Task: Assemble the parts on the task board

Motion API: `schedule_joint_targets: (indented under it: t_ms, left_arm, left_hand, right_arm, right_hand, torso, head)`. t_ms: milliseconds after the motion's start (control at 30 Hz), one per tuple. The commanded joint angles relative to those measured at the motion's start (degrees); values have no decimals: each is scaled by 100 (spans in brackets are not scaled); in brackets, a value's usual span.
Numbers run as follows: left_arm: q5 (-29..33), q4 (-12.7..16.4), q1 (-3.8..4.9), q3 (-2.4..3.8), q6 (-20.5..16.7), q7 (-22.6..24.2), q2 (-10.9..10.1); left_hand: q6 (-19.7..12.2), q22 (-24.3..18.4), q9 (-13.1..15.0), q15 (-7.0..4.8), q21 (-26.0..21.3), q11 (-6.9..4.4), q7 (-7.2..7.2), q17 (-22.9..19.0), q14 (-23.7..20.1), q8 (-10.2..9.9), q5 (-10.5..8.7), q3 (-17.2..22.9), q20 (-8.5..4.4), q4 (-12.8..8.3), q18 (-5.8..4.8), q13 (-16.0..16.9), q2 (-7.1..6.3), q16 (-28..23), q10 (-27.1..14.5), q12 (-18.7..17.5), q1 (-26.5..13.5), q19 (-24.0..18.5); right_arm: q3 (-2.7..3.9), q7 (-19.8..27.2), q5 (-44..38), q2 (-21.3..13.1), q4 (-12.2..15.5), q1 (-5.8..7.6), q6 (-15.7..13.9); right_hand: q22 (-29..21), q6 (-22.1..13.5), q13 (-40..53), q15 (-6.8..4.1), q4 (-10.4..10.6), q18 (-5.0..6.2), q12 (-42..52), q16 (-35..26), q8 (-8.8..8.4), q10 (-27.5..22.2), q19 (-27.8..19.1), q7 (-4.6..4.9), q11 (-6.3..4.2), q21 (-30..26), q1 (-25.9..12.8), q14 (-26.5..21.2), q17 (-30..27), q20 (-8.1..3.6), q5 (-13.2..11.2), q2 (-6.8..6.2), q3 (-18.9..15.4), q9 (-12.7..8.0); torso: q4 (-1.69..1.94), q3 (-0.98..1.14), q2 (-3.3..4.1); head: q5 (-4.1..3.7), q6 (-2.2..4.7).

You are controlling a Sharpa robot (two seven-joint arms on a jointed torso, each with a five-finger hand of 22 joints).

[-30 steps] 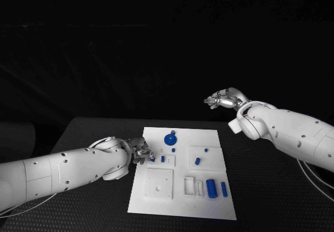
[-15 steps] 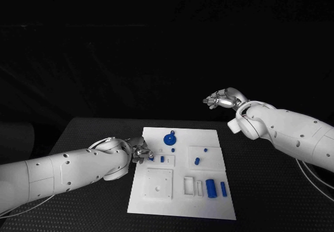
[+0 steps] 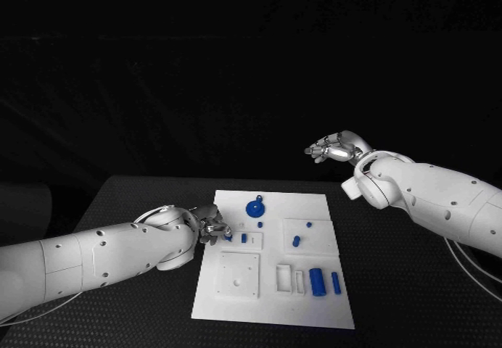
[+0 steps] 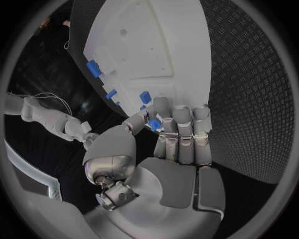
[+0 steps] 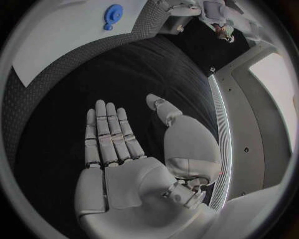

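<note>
White and flat, the task board (image 3: pixel 274 254) lies mid-surface (image 3: pixel 408 290), blue parts (image 3: pixel 317 282) scattered on it; the left hand (image 3: pixel 212 225) sits at its left edge, the right hand (image 3: pixel 335 149) raised well beyond. Left wrist view: fingers (image 4: pixel 181 124) pinch a small blue part (image 4: pixel 154 124). Right wrist view: fingers (image 5: pixel 107 132) spread wide, holding nothing, the gear-like part (image 5: pixel 112 10) far off.

your head camera looks down from above at the black textured table (image 3: pixel 397 290), taking in the whole flat white rectangular task board (image 3: pixel 236 308) at a middling distance. your left wrist camera sits close behind the silver many-fingered left hand (image 4: pixel 177 137) and faces the same board (image 4: pixel 156 45) from nearby. your right wrist camera sits behind the silver right hand (image 5: pixel 118 144), held high, facing mostly the black backdrop; it shares with the head view one board corner (image 5: pixel 50 45) and the round blue gear-like part (image 5: pixel 112 10) (image 3: pixel 254 209).
</note>
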Motion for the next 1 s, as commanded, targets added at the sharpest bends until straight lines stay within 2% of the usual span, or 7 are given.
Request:
schedule_joint_targets:
  t_ms: [33, 1000]
  left_arm:
    - [-68, 5, -9, 2, -3, -4, 28]
    - [-270, -133, -63, 2, 41, -170, 131]
  left_hand:
    - [606, 121, 5, 10, 26, -17, -384, 5, 35, 18, -9, 32, -391, 15, 49, 8, 58, 25, 11, 28, -18, 39]
    - [631, 124, 9, 9, 53, -24, -391, 24, 45, 17, -31, 51, -396, 15, 55, 39, 58, 52, 12, 67, -23, 49]
  right_arm:
    - [1, 32, 2, -2, 9, 0, 59]
    - [1, 32, 2, -18, 59, 0, 64]
  right_hand:
    - [5, -38, -7, 18, -9, 32, -38, -24, 31, 38, 0, 110, 11, -23, -6, 10, 7, 20, 35, 26, -21, -7]
    - [14, -37, -7, 19, -2, 34, -41, -30, 35, 40, 2, 110, 11, -32, -14, 12, 12, 23, 46, 28, -27, -13]
  torso:
    - [-4, -1, 2]
    - [-2, 0, 2]
  head:
    - [3, -10]
    - [-9, -19]
